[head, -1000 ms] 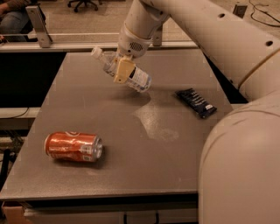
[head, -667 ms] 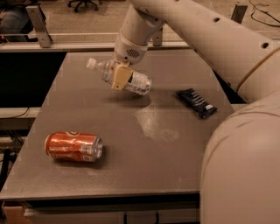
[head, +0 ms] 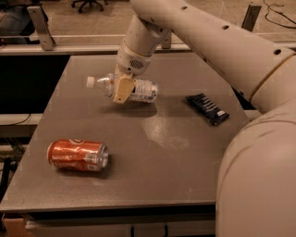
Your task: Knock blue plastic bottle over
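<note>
Grey and matte, the table (head: 185, 185) fills most of the view, with a pale floor and the base of an office chair (head: 88, 3) behind its far edge. From the upper right a thick cream arm (head: 208, 37) reaches in over the table, bends at a rounded joint and drops steeply down and to the left, so that its wrist points almost straight down at the far left part of the tabletop. At the end of the wrist the gripper (head: 121, 95) is clasped around the blue plastic bottle (head: 141, 90). One tan finger (head: 122, 91) crosses the front of the bottle just behind its shoulder, and the other is hidden behind it. The bottle lies nearly level in that hold, its white cap (head: 90, 82) pointing left and its base pointing right. Its body is clear and ribbed, with a white-and-dark label wrapped round the half right of the finger. A dark shadow lies on the table directly beneath it; whether the bottle touches the surface cannot be told. An orange soda can (head: 77, 155) lies on its side near the front left corner, well apart from the bottle. A flat dark-blue snack wrapper (head: 207, 108) rests near the right edge, apart from both. More of the robot's cream body fills the lower right corner.
</note>
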Controlling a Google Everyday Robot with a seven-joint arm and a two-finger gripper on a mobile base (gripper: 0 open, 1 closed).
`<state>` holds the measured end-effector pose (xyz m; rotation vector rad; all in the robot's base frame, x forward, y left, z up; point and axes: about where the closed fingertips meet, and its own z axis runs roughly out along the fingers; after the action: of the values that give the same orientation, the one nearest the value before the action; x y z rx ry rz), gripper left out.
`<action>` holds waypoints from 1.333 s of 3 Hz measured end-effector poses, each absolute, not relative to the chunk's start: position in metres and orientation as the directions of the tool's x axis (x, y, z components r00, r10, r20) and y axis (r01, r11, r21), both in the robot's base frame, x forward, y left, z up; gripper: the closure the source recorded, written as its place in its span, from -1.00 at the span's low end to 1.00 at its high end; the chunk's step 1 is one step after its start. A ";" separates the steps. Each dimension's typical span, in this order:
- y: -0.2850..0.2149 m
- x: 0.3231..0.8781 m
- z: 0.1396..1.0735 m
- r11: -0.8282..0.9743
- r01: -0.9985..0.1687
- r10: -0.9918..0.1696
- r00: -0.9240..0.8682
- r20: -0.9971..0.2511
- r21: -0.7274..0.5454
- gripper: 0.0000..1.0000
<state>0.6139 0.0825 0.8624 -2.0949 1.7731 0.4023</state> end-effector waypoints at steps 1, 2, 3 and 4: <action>0.091 0.609 0.864 -0.148 -0.985 -0.856 0.173 -0.488 -0.089 -0.73; 0.096 0.607 0.869 -0.149 -0.985 -0.832 0.175 -0.526 -0.091 -1.00; 0.100 0.606 0.875 -0.146 -0.985 -0.808 0.174 -0.562 -0.094 -1.00; 0.095 0.608 0.880 -0.125 -0.988 -0.788 0.155 -0.595 -0.091 -1.00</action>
<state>0.6079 0.0950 0.8796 -1.9721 1.6859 0.5678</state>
